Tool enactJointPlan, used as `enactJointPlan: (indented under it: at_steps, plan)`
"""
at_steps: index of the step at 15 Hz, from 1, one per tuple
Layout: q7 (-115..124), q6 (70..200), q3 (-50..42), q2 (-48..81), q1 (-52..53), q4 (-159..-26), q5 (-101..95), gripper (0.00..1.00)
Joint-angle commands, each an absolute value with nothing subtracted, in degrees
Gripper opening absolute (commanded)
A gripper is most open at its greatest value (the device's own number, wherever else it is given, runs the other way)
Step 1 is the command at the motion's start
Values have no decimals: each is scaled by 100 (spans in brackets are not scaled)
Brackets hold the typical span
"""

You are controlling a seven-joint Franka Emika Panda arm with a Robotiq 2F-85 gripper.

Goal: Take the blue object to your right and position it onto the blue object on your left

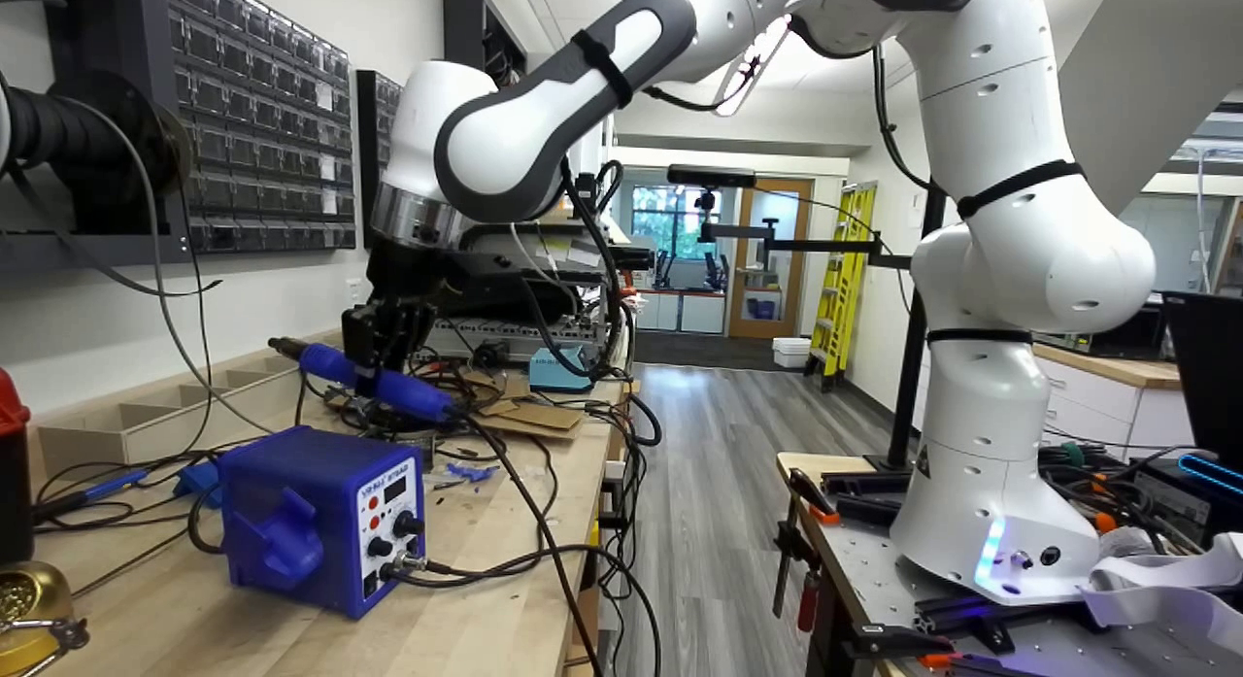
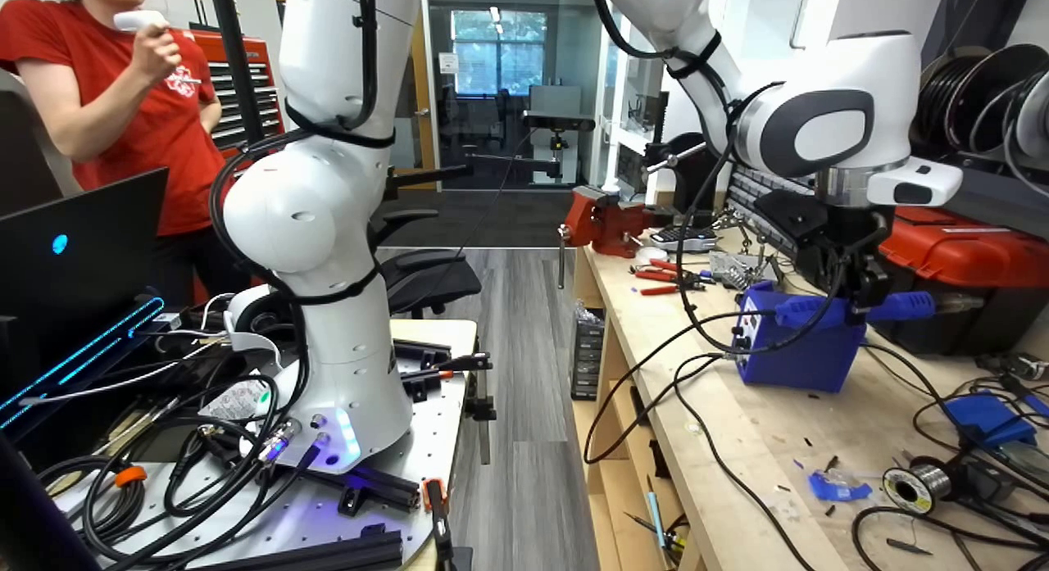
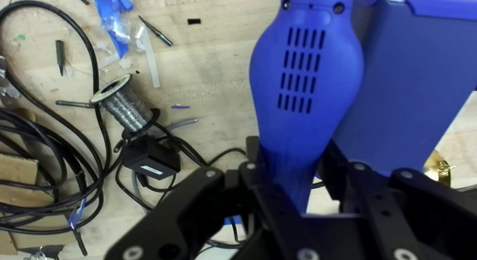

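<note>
The blue handle tool (image 1: 413,395) has a dark metal nozzle at one end and a black cable at the other. My gripper (image 1: 367,371) is shut around its middle and holds it in the air, roughly level. In the wrist view, the tool's vented rear body (image 3: 305,73) sticks out past the fingers (image 3: 292,152); its nozzle is hidden. The blue bench unit (image 1: 291,483) stands on the table with a pale knobbed panel and a blue cradle (image 1: 291,541) on one side. The tool is beside the unit, overlapping it in an exterior view (image 2: 795,362) and bordering it in the wrist view (image 3: 410,88).
The tool's black cable loops over the table edge. A solder spool (image 3: 126,103), cables and scraps lie on the table. A red-lidded toolbox (image 2: 967,251), a small teal box (image 1: 558,368), a gold tip cleaner (image 1: 34,609) and a wooden divider tray (image 1: 146,424) stand around.
</note>
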State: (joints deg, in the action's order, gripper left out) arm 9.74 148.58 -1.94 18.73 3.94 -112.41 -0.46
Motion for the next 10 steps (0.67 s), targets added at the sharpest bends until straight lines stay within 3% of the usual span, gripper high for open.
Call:
enactJointPlan:
  at_steps: [1, 10]
  plan:
    - [1100, 14522, -171, 1596, 546, -11156, -317, 15]
    - [1232, 14053, 95, 1655, 839, -10835, -316, 15]
